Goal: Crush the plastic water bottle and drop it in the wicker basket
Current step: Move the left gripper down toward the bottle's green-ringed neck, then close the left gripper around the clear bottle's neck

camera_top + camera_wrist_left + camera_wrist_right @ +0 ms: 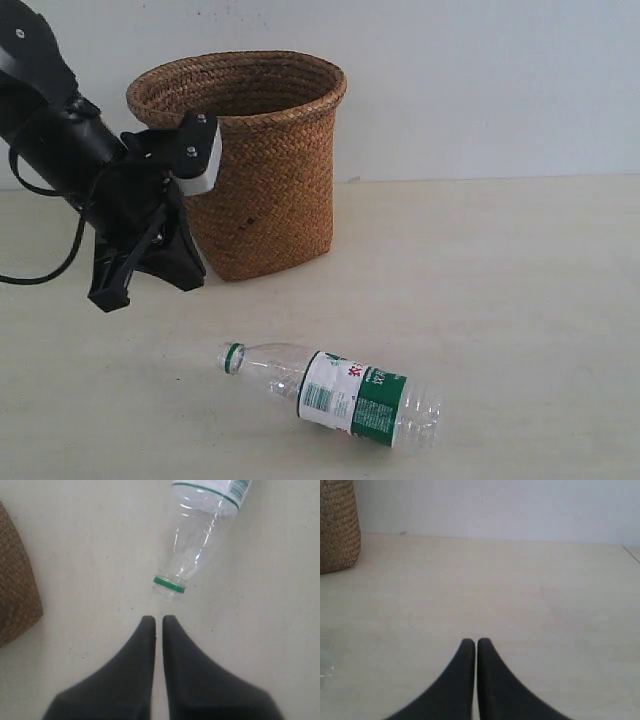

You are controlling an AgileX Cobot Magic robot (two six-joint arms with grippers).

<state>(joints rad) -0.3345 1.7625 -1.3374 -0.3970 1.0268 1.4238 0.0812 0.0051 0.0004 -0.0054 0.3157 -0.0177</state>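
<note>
Currently plastic water bottle point(335, 390) lies flat, long axis left-right, neck toward left fingers point(140, 652); clear, uncrushed, green-white label; those and right fingers point(462, 667) closed, empty

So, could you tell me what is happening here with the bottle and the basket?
Nothing is being held yet. The plastic water bottle lies on its side on the table, looking uncrushed, in front of the upright wicker basket. The left gripper is shut and empty, its tips pointing at the bottle's neck without touching it. The right gripper is also shut and empty, over the table away from the bottle.
</note>
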